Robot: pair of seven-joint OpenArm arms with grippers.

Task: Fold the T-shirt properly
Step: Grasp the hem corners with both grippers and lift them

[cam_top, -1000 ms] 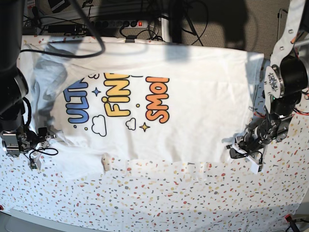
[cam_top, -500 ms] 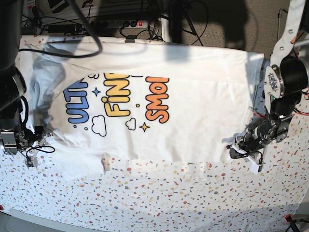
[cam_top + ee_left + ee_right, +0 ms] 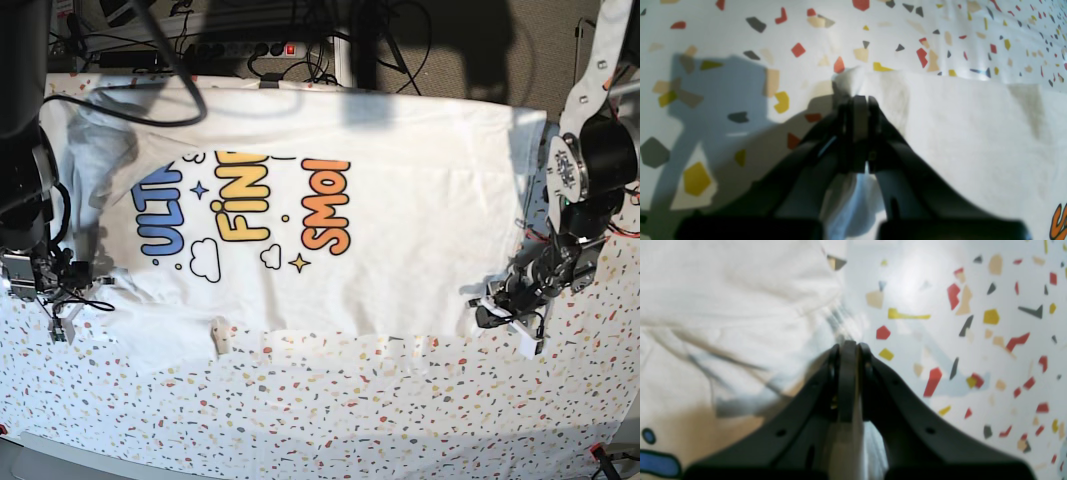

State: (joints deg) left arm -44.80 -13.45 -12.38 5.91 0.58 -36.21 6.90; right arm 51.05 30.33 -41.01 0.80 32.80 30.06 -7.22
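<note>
Our left tool (image 3: 857, 100) is clamped shut on a corner of the large white printed cloth T-shirt (image 3: 380, 200), spread print-up on the speckled terrazzo-pattern bench cover (image 3: 350, 400). Our right tool (image 3: 848, 346) is closed at the shirt's edge; blur hides whether cloth is caught.

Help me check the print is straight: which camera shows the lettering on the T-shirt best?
The base view: most of the colored lettering on the T-shirt is visible there, though the words are cut off by a fold. The left wrist view catches only an orange scrap at its edge; the right wrist view only a bit of blue.
</note>
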